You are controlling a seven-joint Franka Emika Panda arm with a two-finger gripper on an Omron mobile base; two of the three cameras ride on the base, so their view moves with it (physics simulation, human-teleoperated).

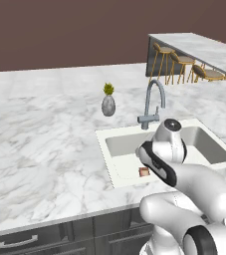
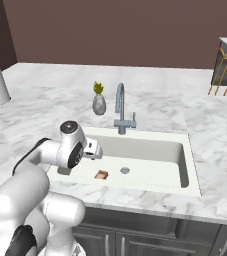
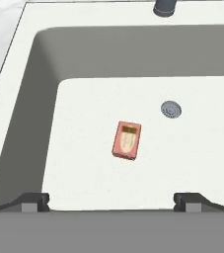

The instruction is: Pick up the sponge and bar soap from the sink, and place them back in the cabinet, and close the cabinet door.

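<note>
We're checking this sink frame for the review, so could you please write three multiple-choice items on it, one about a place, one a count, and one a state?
1. Where does the bar soap lie?
A. on the floor of the sink
B. on the counter beside the vase
C. on a bar stool

2. How many bar stools stand at the far counter in the left base view?
A. one
B. three
C. five

3. How does the gripper stand?
A. shut on the bar soap
B. open above the basin, holding nothing
C. shut on the faucet

Answers: 1 A, the pinkish block rests flat near the drain. 2 B, three seats show in a row. 3 B, its fingertips stand wide apart with the bar soap lying free beyond them.
</note>
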